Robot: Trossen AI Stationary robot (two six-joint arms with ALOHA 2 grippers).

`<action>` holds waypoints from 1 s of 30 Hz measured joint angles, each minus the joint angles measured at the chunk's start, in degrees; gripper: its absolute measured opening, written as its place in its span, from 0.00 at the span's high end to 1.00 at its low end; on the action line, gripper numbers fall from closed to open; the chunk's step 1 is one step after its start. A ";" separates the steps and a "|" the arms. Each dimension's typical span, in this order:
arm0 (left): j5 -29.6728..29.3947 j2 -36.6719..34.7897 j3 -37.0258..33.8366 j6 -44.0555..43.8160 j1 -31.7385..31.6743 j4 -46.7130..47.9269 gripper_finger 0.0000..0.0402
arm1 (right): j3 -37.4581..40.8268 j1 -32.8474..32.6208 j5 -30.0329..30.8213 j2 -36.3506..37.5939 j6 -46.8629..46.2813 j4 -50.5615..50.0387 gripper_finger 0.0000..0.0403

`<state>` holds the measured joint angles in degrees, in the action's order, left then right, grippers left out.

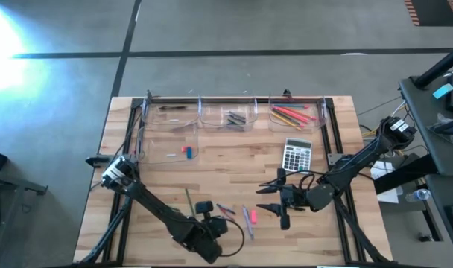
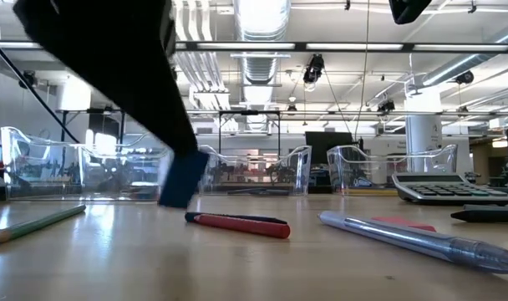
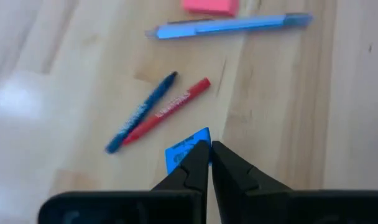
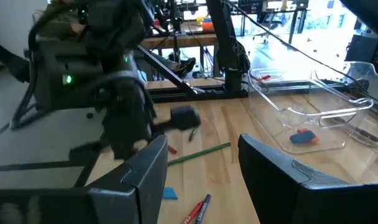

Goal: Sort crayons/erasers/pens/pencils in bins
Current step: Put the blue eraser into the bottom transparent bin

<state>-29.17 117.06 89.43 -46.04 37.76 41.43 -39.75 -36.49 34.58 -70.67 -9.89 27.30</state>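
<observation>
Ceiling strip lights glare in the low view, floor glare washes the high view's corner, and the left wrist view is blurred.

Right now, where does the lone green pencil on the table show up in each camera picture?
High view: green pencil lies at lower centre, left of the loose pile.
Low view: at the far left, close to the lens.
Left wrist view: not in it.
Right wrist view: mid-picture, between the two dark fingers.
Shared landmark: the red crayon, which lies near it.
</observation>
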 joint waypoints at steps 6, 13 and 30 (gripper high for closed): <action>-4.14 -4.52 0.04 -0.09 0.59 4.91 1.00 | 0.00 0.00 0.00 0.00 0.00 0.02 0.54; -11.67 -12.88 -0.40 -4.33 0.69 21.48 1.00 | 0.00 0.00 0.00 0.00 0.00 0.04 0.54; -10.31 -42.49 -25.80 -7.69 -17.95 34.29 1.00 | 0.00 0.00 -0.01 0.00 0.03 0.04 0.54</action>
<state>-39.48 74.57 63.63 -53.74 19.81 75.72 -39.75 -36.49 34.57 -70.67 -9.86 27.33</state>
